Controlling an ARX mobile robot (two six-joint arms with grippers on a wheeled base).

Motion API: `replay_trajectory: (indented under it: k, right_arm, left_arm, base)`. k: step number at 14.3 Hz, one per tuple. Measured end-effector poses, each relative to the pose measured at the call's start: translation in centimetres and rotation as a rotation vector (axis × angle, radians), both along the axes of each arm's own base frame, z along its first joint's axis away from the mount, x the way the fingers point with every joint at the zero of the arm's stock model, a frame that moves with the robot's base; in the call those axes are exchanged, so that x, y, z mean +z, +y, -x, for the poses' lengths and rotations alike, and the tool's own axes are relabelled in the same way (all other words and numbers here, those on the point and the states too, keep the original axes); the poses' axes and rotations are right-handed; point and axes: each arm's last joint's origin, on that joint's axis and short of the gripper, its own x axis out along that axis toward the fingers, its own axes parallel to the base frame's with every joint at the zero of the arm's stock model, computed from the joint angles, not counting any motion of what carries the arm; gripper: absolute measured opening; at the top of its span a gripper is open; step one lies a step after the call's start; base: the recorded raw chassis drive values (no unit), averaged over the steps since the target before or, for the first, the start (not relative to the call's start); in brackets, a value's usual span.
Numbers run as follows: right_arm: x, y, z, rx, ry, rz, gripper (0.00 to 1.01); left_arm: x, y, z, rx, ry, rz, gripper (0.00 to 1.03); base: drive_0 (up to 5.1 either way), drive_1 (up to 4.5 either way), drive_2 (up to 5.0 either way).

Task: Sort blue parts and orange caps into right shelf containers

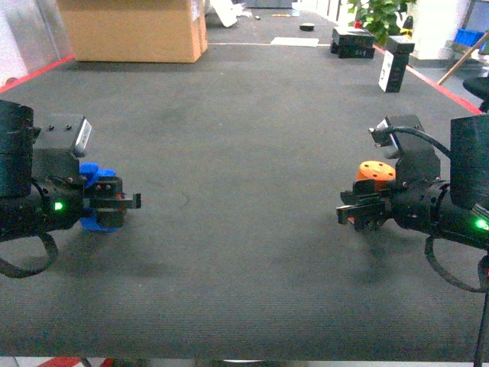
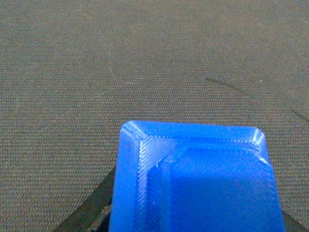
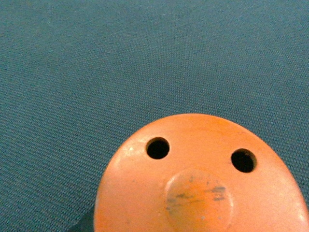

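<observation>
At the far left of the head view, our left gripper (image 1: 126, 202) hangs low over the dark mat (image 1: 244, 153) with its jaws closing on the blue part (image 1: 95, 175), which shows above and below the fingers. In the left wrist view the blue part (image 2: 195, 179) fills the lower frame as a rectangular piece with bevelled corners and a raised inner step, mat beyond it.

Behind, at upper left, we see a cardboard box (image 1: 134, 29) on the table; at upper right stand black cases (image 1: 353, 42) and a green plant (image 1: 380, 14).

At the right, our right gripper (image 1: 351, 214) closes its jaws around the orange cap (image 1: 376, 171), just above the mat. In the right wrist view the orange cap (image 3: 203, 179) is a rounded dome with two small holes and a scuffed central boss.
</observation>
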Motion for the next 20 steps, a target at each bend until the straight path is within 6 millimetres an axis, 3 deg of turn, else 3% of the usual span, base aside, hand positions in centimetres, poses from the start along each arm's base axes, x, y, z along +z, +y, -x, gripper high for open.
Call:
replay_trajectory:
  k: [4, 6, 10, 11, 12, 13, 17, 20]
  right_arm:
    - [0.3, -0.2, 0.3, -0.026, -0.058, -0.013, 0.45]
    - [0.7, -0.7, 1.1, -0.050, -0.082, -0.019, 0.45]
    - [3.6, -2.3, 3.8, -0.109, -0.182, -0.047, 0.45]
    - [6.4, -3.2, 5.9, -0.149, -0.272, -0.069, 0.45]
    - [10.4, -4.0, 11.2, -0.194, -0.390, -0.084, 0.45]
    - [12.2, -4.6, 15.7, -0.246, -0.435, -0.081, 0.45]
    - [17.4, -4.8, 23.5, -0.284, -0.596, -0.111, 0.45]
    - [19.5, -5.2, 28.7, -0.308, -0.705, -0.124, 0.45]
  left_arm:
    - [0.3, 0.3, 0.2, 0.015, -0.051, 0.007, 0.44]
    - [0.4, 0.7, 1.3, 0.022, -0.054, 0.010, 0.44]
    - [3.9, 1.4, 4.0, 0.050, -0.200, 0.039, 0.44]
    - [6.0, 1.6, 6.1, 0.068, -0.285, 0.037, 0.44]
    - [9.4, 1.6, 11.2, 0.137, -0.421, 0.012, 0.44]
    - [11.9, 1.3, 14.6, 0.180, -0.528, 0.012, 0.44]
    - [17.0, 0.8, 20.6, 0.198, -0.699, 0.022, 0.44]
    - [18.7, 0.6, 23.6, 0.182, -0.772, 0.036, 0.44]
  base:
    - [0.0, 0.00, 0.0]
    - [0.0, 0.00, 0.0]
    - [0.0, 0.00, 0.0]
    - [0.0, 0.00, 0.0]
    - [0.0, 0.00, 0.0]
    - [0.0, 0.00, 0.0]
    - [0.0, 0.00, 0.0]
    - [0.0, 0.00, 0.0]
